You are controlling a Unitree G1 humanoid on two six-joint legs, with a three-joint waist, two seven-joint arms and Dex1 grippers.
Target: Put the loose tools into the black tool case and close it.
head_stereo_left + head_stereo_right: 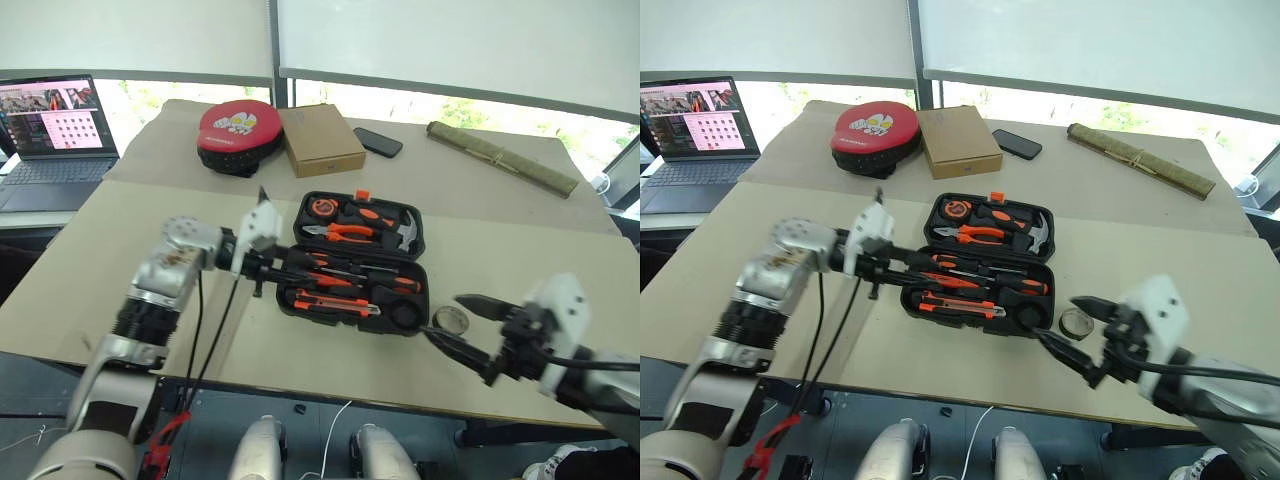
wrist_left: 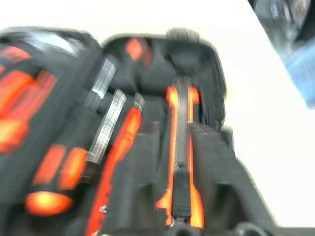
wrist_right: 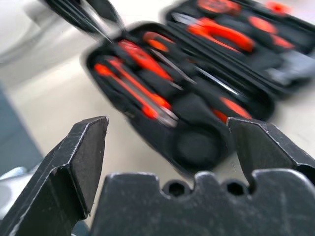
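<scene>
Left eye view: right end effector (image 1: 462, 322) spread, empty.

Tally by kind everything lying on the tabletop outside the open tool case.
round red-and-black pad: 1
cardboard box: 1
black phone: 1
rolled greenish bundle: 1
tape roll: 1
Total: 5
</scene>
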